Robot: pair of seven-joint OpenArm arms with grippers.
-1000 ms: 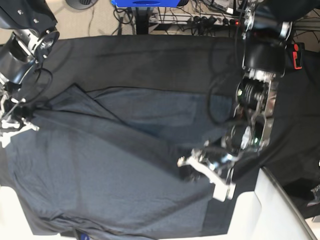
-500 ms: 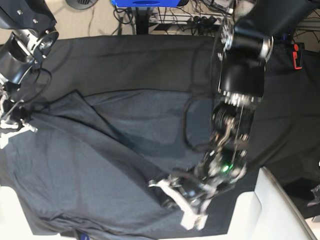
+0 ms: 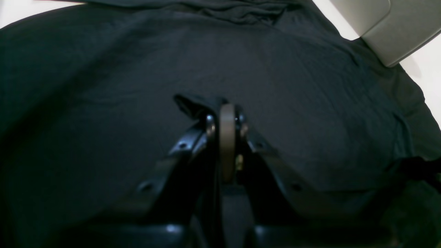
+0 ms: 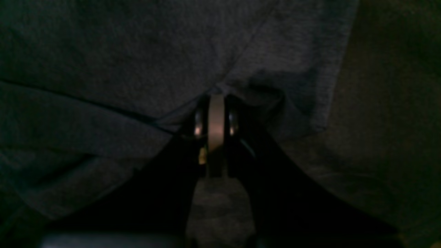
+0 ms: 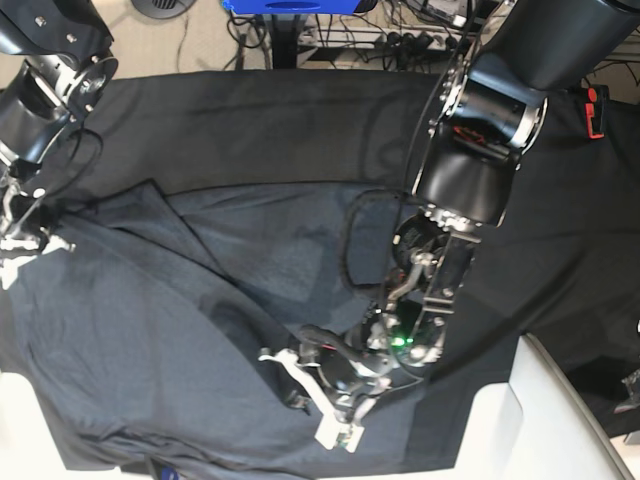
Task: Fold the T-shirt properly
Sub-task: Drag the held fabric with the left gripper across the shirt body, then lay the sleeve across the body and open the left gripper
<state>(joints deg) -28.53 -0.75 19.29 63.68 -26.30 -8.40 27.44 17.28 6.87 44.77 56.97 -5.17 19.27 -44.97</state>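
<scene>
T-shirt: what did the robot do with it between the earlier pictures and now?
The left claw, shut on a pinch of the T-shirt, has swept across the base view from right to left and a bit nearer the camera, dragging a flap of cloth over the shirt's middle. The right claw stayed put at the far edge, still shut on the T-shirt. The black tablecloth hasn't moved.

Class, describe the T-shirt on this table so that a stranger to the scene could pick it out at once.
Start with the black tablecloth that covers most of the table. Spread over its near half, between the two arms, lies the T-shirt, a large sheet of thin fabric with a diagonal fold running across it. Its slate-grey, faintly heathered weave is lighter and bluer than the plain black cloth under it.
</scene>
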